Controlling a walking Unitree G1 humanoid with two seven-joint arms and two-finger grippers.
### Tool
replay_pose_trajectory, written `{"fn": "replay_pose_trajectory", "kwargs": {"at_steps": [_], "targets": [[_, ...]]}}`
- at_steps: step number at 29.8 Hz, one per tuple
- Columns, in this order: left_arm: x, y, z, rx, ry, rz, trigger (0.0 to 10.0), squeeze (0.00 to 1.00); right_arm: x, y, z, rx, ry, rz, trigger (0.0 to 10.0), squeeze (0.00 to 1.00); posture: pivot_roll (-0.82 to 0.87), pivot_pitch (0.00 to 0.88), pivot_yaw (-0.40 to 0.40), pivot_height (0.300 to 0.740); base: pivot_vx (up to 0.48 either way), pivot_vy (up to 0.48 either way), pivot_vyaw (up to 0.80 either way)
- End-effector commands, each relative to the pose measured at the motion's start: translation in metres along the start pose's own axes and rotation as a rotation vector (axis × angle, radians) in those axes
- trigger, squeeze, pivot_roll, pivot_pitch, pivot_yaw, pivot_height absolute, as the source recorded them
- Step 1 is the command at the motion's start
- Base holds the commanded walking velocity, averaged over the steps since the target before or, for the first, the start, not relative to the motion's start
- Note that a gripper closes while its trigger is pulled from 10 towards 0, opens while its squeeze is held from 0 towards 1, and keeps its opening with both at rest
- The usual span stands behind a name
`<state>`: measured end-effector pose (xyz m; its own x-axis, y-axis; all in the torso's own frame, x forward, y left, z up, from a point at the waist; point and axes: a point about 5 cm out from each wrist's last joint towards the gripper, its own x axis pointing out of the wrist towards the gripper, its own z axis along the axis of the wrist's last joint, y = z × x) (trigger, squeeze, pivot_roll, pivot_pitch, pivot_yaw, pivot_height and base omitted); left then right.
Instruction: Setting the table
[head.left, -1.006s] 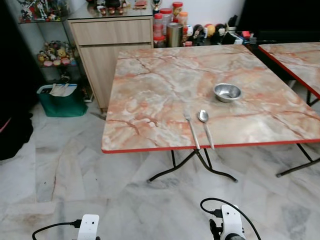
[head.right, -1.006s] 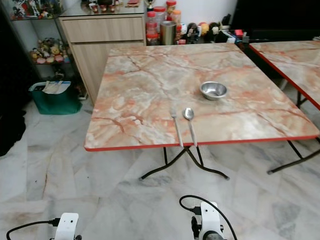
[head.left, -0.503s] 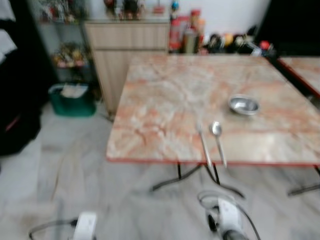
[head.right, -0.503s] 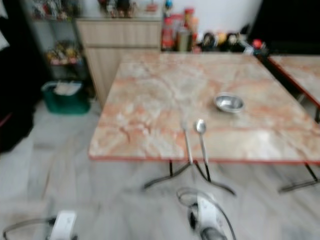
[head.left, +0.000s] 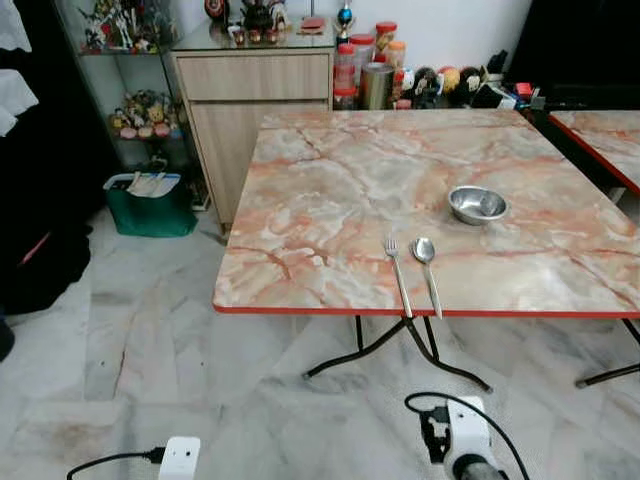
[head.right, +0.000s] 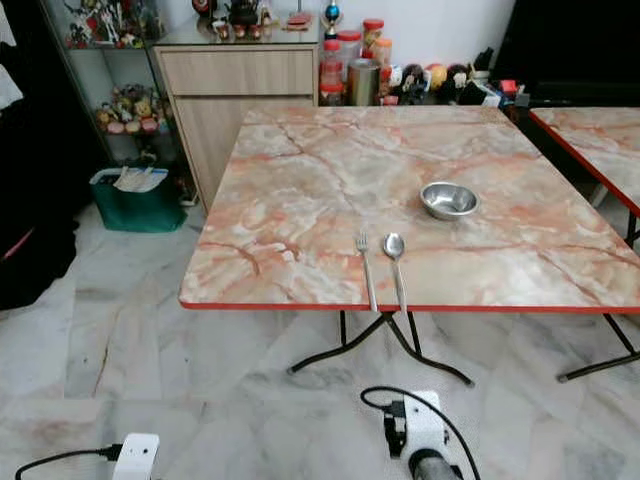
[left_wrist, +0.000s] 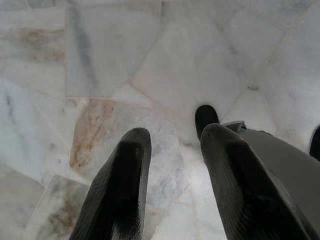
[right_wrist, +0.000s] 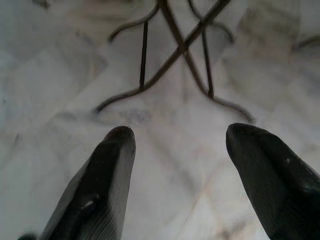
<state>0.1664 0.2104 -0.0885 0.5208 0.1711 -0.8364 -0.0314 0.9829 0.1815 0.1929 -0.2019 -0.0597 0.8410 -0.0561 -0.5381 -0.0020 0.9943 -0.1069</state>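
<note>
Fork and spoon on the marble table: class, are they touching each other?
Apart. In the left eye view a strip of bare tabletop runs between the fork and the spoon along their whole length; they lie side by side.

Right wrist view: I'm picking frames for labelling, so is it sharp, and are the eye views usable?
Right wrist view: soft; the table legs are blurred. Eye views: sharp, with fork, spoon and steel bowl crisp, and mild glare on the tabletop.

Pink-orange marbled table (head.left: 330, 200), red-edged; silver bowl (head.left: 477, 204); green bin (head.left: 150, 210).
</note>
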Motion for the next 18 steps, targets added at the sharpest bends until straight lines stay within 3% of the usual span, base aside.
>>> {"fn": "replay_pose_trajectory", "kwargs": {"at_steps": [1,5,8,12,14,18], "targets": [[0.000,0.004,-0.001,0.009,0.002,0.011,10.0,0.00,-0.004,-0.007,0.013,-0.031,-0.132,-0.008,10.0,0.00,-0.05,0.000,0.000,0.740,0.000,0.000,0.00],[0.000,0.005,-0.002,0.018,0.003,0.007,10.0,0.00,-0.012,-0.011,0.021,-0.071,-0.234,-0.009,10.0,0.00,-0.07,0.000,0.010,0.740,0.000,0.000,0.00],[0.000,0.003,-0.002,0.032,0.001,-0.001,10.0,0.00,-0.023,-0.003,0.047,-0.132,-0.396,0.037,10.0,0.00,-0.08,0.000,0.013,0.740,0.000,0.000,0.00],[0.000,0.002,-0.001,0.035,-0.002,-0.004,10.0,0.00,-0.027,0.006,0.071,-0.156,-0.497,0.062,10.0,0.00,-0.09,0.000,0.014,0.740,0.000,0.000,0.00],[0.000,0.002,-0.001,0.035,-0.004,-0.005,10.0,0.00,-0.027,0.008,0.077,-0.150,-0.516,0.063,10.0,0.00,-0.09,0.000,0.014,0.740,0.000,0.000,0.00],[0.000,0.000,0.004,0.006,-0.026,-0.003,10.0,0.00,-0.008,0.016,0.120,-0.064,-0.597,0.041,10.0,0.00,-0.10,0.000,0.008,0.740,0.000,0.000,0.00]]}}
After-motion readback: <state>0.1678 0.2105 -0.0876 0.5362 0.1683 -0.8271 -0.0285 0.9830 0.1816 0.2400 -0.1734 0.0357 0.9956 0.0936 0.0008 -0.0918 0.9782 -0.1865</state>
